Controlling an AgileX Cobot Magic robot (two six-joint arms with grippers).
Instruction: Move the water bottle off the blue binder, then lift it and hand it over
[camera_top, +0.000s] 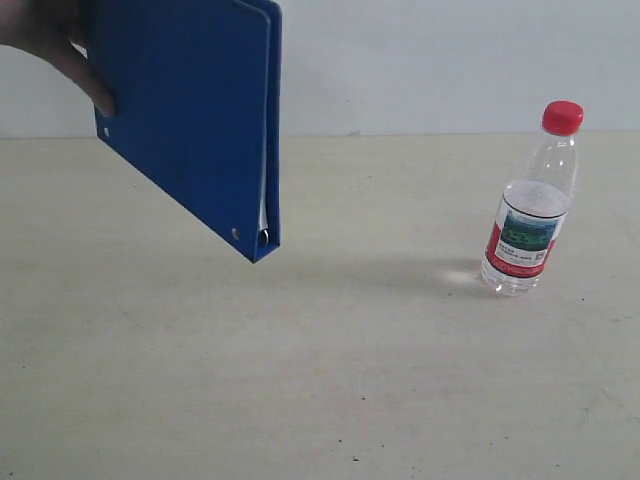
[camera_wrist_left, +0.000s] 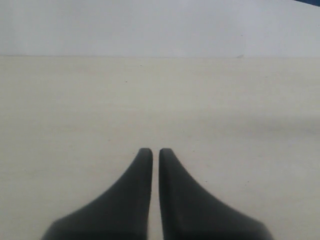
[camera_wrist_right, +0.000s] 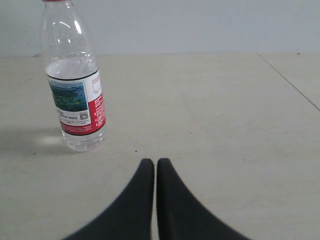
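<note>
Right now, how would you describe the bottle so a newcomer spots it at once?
On the beige table, toward the right of the exterior view, the bottle stands upright. A hand holds the binder in the air at upper left, well apart. Unlike that flat blue binder, the bottle is clear with a red cap and red-white-green label.

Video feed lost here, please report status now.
Left gripper shut, right gripper shut, both empty. Bottle upright on table, off binder. Hand holds binder up.

Bare table (camera_top: 330, 380) surrounds the upright bottle (camera_top: 530, 215); only the binder (camera_top: 190, 110), held aloft by a hand (camera_top: 45, 35), hangs well left.
</note>
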